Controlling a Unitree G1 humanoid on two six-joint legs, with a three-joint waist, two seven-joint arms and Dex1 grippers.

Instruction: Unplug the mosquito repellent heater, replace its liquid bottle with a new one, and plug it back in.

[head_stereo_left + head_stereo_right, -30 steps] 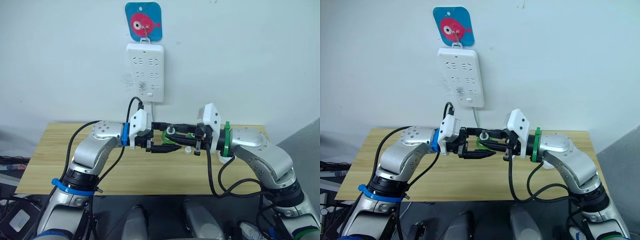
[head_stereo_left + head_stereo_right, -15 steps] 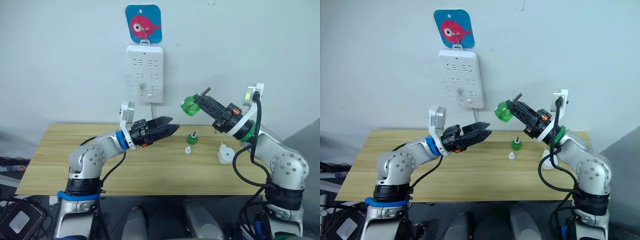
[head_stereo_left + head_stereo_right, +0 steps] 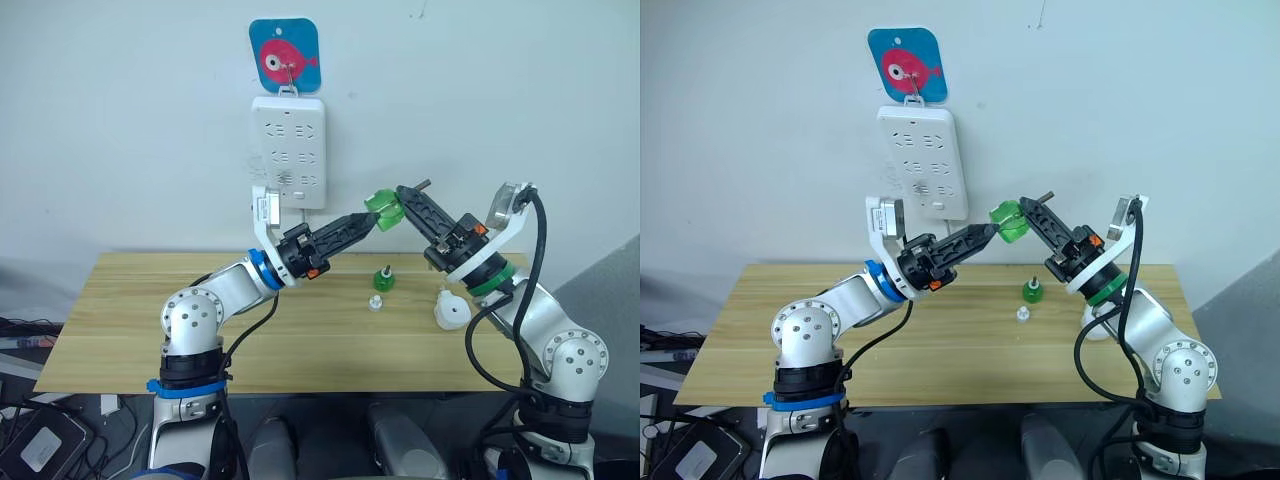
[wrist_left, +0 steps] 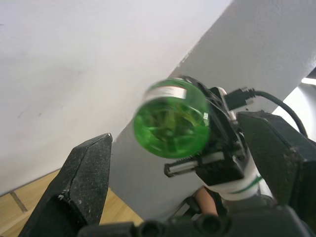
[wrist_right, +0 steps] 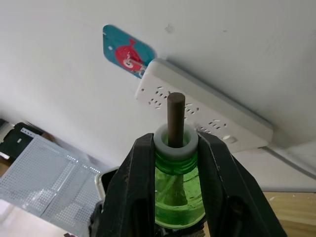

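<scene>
My right gripper is raised in front of the wall and shut on a translucent green liquid bottle, gripped at the neck with its dark wick sticking out. My left gripper is open, its tips just short of that bottle's base. A second green bottle stands upright on the table with a tiny clear cap lying beside it. I cannot tell which bottle is the new one. The white mosquito repellent heater lies unplugged on the table under my right arm.
A white multi-socket power strip hangs on the wall from a blue fish hook plate, its cord running down behind the table. The wooden table stands against the wall.
The left gripper has risen and reached right, up to the base of the held bottle. The right gripper keeps the bottle at about the same height, wrist slightly lower. A second ago both grippers met somewhat lower, well above the table.
</scene>
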